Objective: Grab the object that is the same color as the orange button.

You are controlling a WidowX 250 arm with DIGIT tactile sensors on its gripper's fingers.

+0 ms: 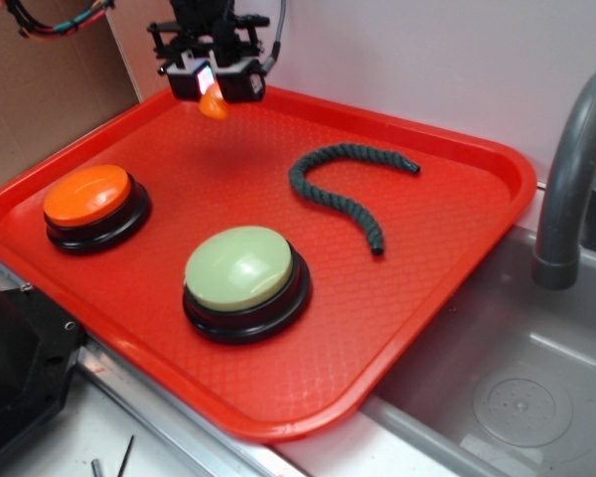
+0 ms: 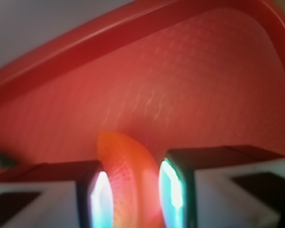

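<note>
My gripper [image 1: 212, 89] hangs above the far left part of the red tray [image 1: 397, 328], shut on the object [image 1: 215, 103], a small glossy orange crescent that pokes out below the fingers. In the wrist view the object [image 2: 128, 166] fills the gap between the two pads [image 2: 100, 199], held clear of the tray floor [image 2: 180, 95]. The orange button [image 1: 87, 194], an orange dome on a black base, sits at the tray's left side, well below and to the left of the gripper.
A larger pale-green-topped button [image 1: 238, 266] stands near the tray's front middle. A dark green curved rope [image 1: 346, 187] lies on the tray's right half. Right of the tray are a grey sink [image 1: 517, 397] and a grey faucet [image 1: 571, 169]. A brown wall [image 1: 50, 89] rises at the left.
</note>
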